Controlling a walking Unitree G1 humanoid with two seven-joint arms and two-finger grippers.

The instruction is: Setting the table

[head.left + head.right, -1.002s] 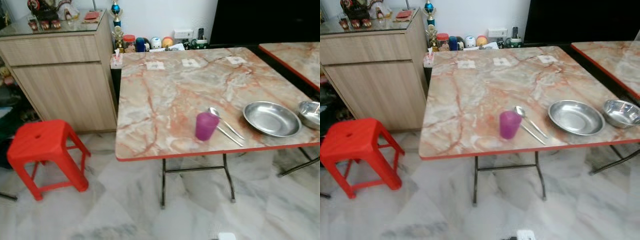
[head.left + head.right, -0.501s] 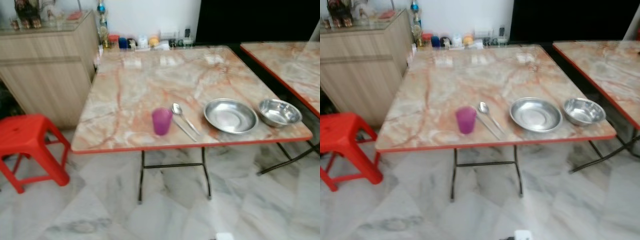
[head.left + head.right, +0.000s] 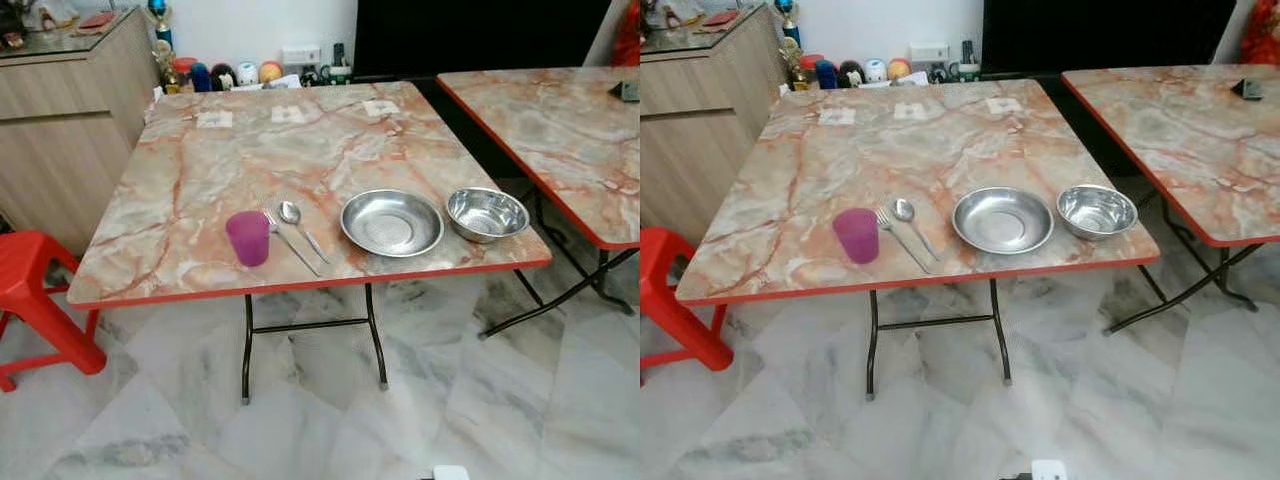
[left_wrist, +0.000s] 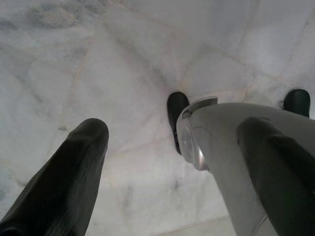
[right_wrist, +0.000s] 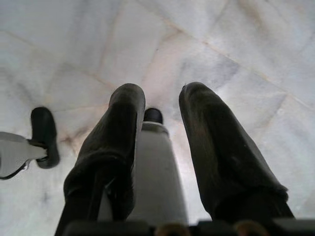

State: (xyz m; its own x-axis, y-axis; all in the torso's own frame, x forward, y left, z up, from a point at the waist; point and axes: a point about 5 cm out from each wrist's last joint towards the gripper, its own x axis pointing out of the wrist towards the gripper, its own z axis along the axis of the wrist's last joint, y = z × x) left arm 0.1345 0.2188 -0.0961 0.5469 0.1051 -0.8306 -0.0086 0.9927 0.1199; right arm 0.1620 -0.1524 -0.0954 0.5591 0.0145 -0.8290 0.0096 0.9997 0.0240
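Folding table (image 3: 200, 190) with marble-pattern top and red edging carries the whole place setting, all lined up along the near edge, which reads as one diner's spot on that side.

- Purple cup (image 3: 248, 238): upright, left end of the row, toward the near-left corner but set back from the edge.
- Fork (image 3: 288, 242) and spoon (image 3: 298, 226): lying side by side just right of the cup, handles angled toward the near edge, so easy for a seated person to pick up. Close together; can't tell if they touch.
- Steel plate (image 3: 392, 222): shallow, empty, right of the cutlery, middle of the near edge.
- Steel bowl (image 3: 487, 213): empty, upright, just right of the plate near the near-right corner. Small gap between the rims.

Far edge of the table has three small square cards or coasters, too small to identify. Second table of the same kind (image 3: 560, 130) stands to the right, apart from the first. Red plastic stool (image 3: 30, 300) on the floor off the near-left corner, wooden cabinet (image 3: 70, 110) behind it.

Grippers: both arms hang down over the marble floor (image 3: 320, 420), well clear of the table.
- Left gripper (image 4: 162, 167): fingers spread wide, nothing between them.
- Right gripper (image 5: 160, 142): fingers parted by a narrower gap, also empty.

Judgement: the setting looks mostly laid out. With nothing in either gripper and the robot standing off from the table, it's probably between steps, either heading in for an adjustment or checking the layout.
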